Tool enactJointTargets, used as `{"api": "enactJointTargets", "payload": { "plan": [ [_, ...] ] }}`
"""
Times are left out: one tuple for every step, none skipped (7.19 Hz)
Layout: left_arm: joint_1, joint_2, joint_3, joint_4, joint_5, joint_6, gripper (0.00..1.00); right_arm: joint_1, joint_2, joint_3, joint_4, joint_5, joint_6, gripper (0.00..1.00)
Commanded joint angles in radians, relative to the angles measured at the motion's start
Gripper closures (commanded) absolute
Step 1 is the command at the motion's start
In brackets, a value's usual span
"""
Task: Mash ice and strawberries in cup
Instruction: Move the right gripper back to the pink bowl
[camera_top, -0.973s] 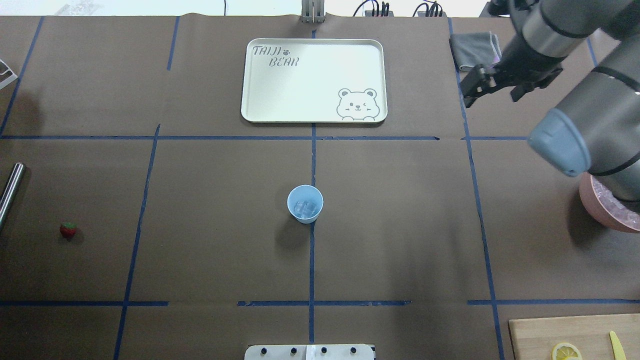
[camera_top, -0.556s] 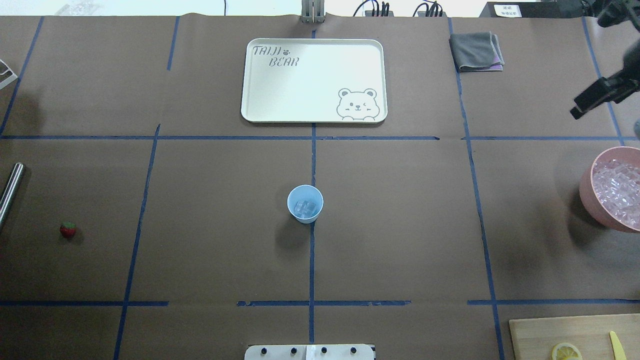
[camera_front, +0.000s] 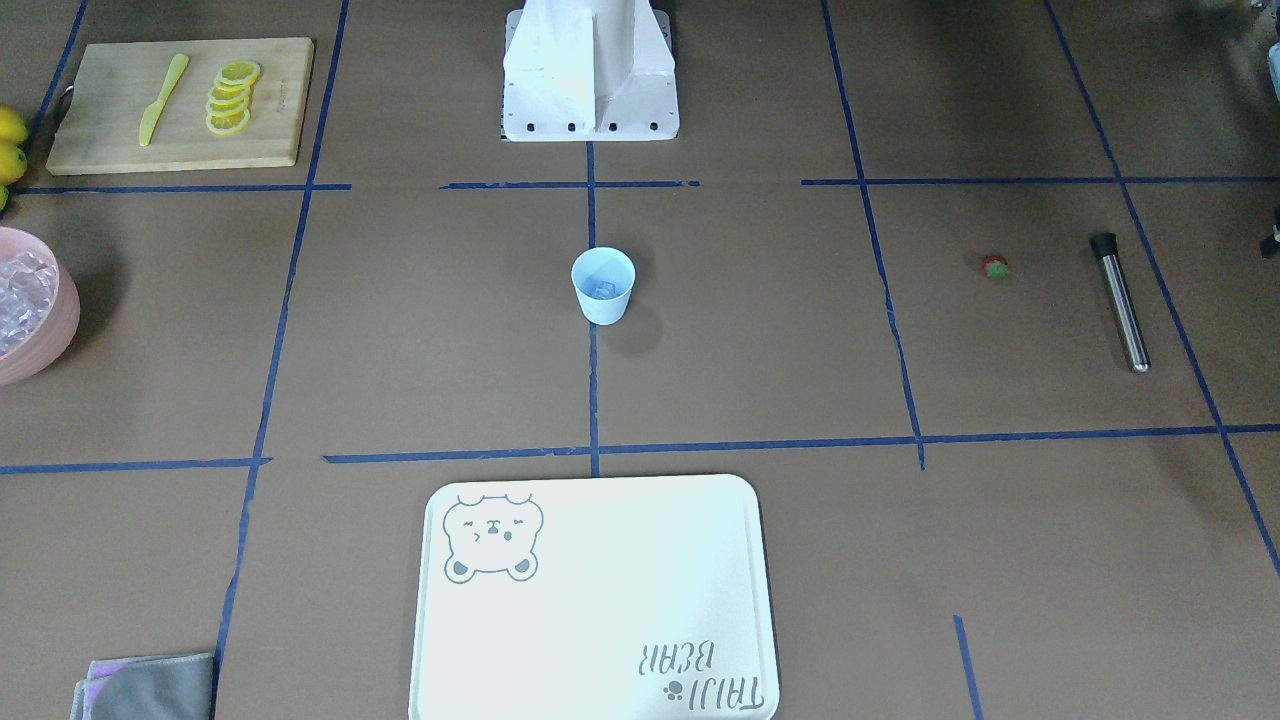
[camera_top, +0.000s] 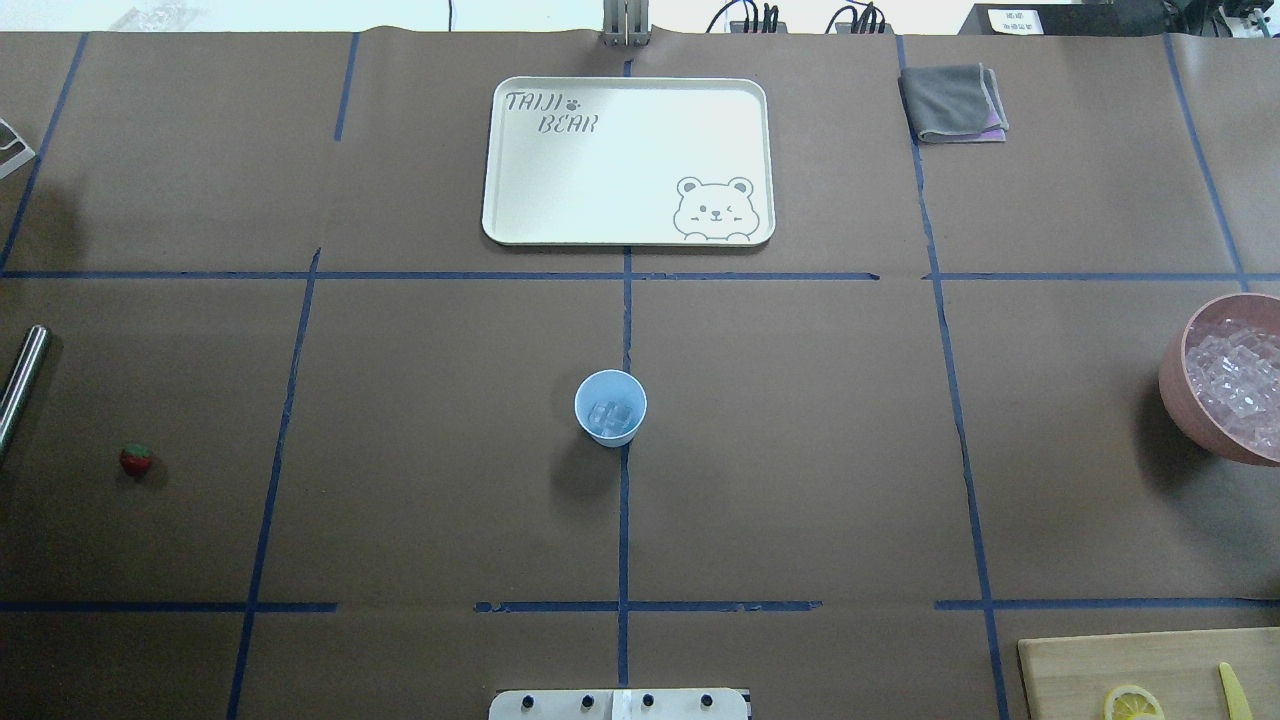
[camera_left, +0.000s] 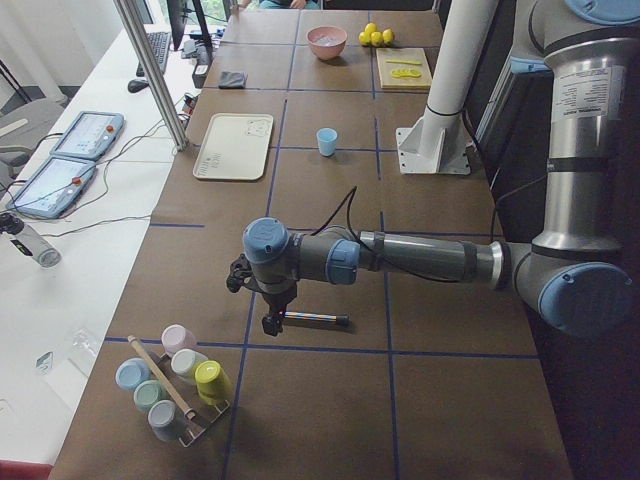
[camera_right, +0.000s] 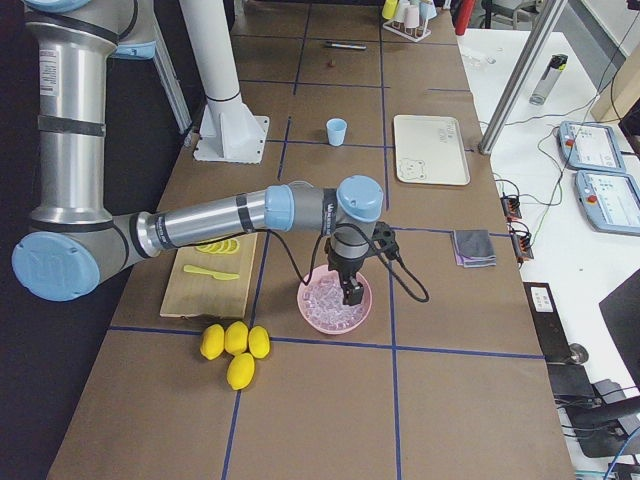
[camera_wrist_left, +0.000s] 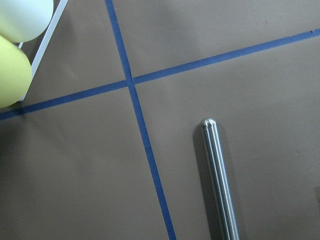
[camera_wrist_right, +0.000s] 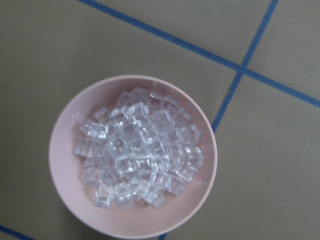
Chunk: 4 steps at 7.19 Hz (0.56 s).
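**Right arm pulls back to the ice bowl, cup already loaded**

The right tool (camera_right: 348, 290), seen beside the grey cloth (camera_top: 953, 102) a second ago, has left the overhead view and hangs over the pink bowl (camera_top: 1172, 385); wide or narrow cannot be told. Ice (camera_top: 611, 416) lies in the cup (camera_top: 588, 398) at mid-surface, so that step looks done. The strawberry (camera_top: 136, 460) lies far left by the steel rod (camera_front: 1120, 300), where the left tool (camera_left: 270, 322) hovers, its opening equally unclear.
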Motion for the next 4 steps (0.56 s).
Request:
{"api": "enactJointTargets", "payload": {
  "plan": [
    [0.000,-0.003,0.001,-0.041,0.002,-0.002,0.00,0.057,-0.076,-0.029,0.050,0.000,-0.003,0.03],
    [0.000,-0.016,0.005,-0.040,0.005,-0.004,0.00,0.082,-0.098,-0.026,0.059,-0.004,0.017,0.03],
    [0.000,-0.018,0.002,-0.036,0.003,-0.005,0.00,0.091,-0.101,-0.026,0.073,-0.005,0.024,0.02],
    [-0.002,-0.018,-0.003,-0.039,-0.001,-0.010,0.00,0.091,-0.101,-0.026,0.076,-0.007,0.048,0.02]
  ]
}}
